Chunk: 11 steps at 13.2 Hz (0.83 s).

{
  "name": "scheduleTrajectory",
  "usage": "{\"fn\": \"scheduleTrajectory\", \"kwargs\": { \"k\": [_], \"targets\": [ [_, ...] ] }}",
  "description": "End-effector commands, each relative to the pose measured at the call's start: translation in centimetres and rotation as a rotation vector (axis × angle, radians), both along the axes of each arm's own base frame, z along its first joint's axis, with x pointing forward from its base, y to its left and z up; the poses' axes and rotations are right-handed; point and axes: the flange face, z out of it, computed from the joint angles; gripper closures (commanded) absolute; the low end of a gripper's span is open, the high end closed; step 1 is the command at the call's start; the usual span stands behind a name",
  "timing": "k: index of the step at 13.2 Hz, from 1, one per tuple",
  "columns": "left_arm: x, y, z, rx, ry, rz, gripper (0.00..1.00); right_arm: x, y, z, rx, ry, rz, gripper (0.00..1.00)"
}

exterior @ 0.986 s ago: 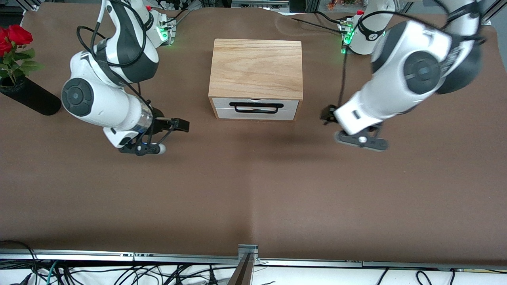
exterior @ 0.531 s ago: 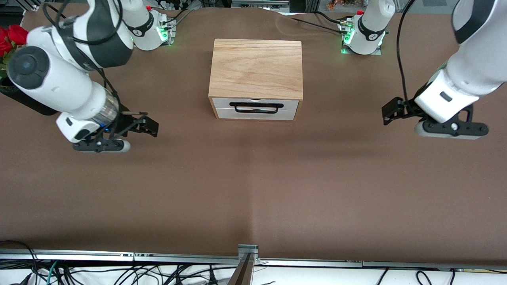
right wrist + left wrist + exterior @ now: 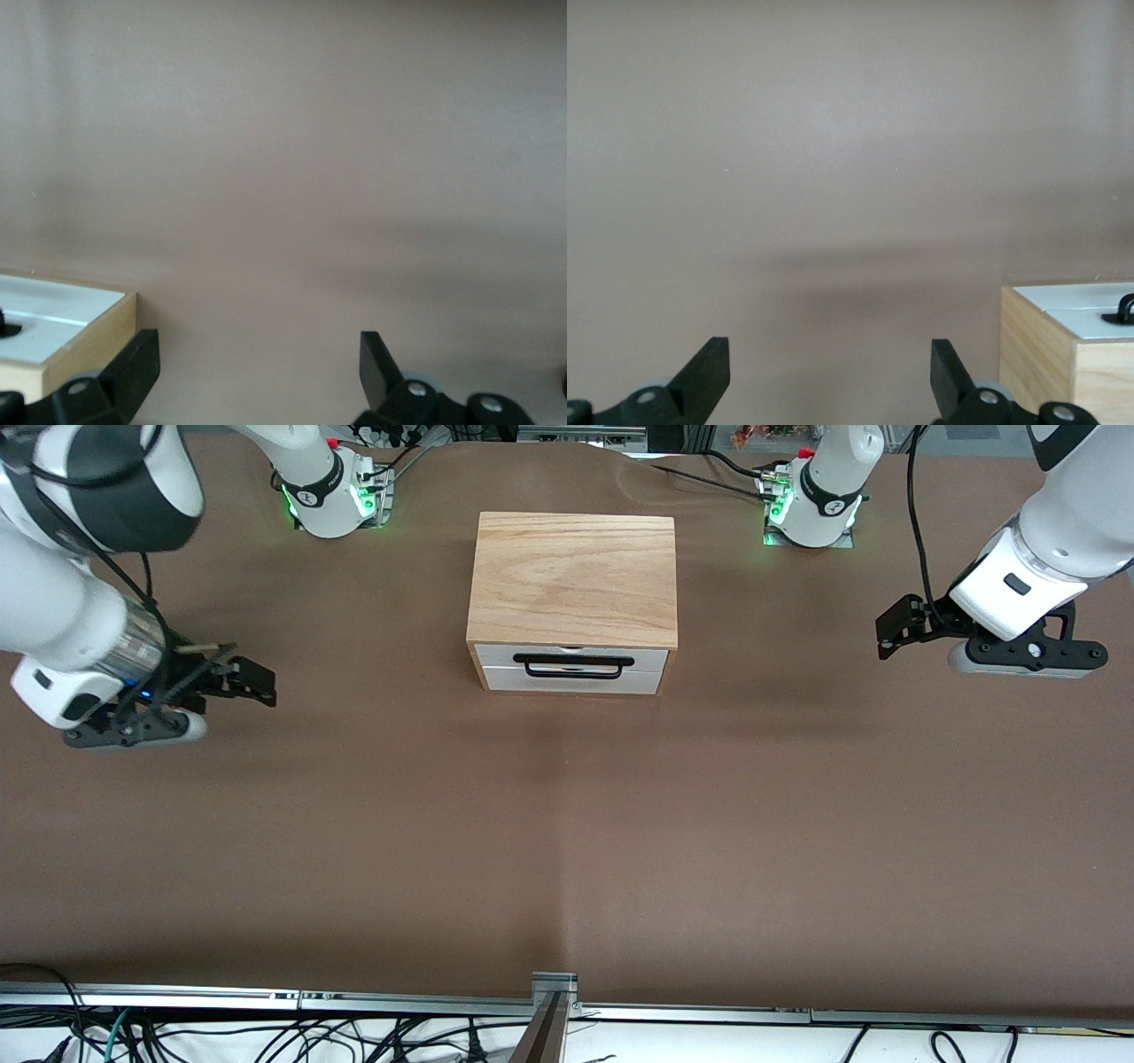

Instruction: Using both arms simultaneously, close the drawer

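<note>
drawer (image 3: 571,669) shut | left hand (image 3: 830,376) wide | right hand (image 3: 257,372) wide | wrist views crop handle (image 3: 573,665)

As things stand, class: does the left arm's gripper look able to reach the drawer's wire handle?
Probably yes. The left gripper hangs open over bare table toward the left arm's end, and nothing lies between it and the wire handle on the drawer's white front. It is just well off to the side.

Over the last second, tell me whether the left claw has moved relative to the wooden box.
Yes. The left claw has swung away from the wooden box, toward the left arm's end of the table, and now hangs open over bare brown tabletop.
</note>
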Motion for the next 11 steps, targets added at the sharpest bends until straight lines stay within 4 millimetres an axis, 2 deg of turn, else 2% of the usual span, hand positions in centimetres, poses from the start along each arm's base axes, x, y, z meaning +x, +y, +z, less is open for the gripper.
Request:
{"fn": "scheduleTrajectory", "kwargs": {
  "k": [1,4,11],
  "targets": [
    [-0.6,0.2,-0.2,0.022,-0.013,-0.027,0.00,-3.5,-2.7,2.5,0.011,0.033,-0.004,0.00],
    [0.1,0.1,0.2,0.027,-0.024,-0.030,0.00,-6.3,-3.0,3.8,-0.005,0.016,0.013,0.00],
    [0.1,1.1,0.0,0.030,-0.009,-0.016,0.00,-7.4,-3.4,4.6,-0.031,0.001,0.010,0.00]
  ]
}}
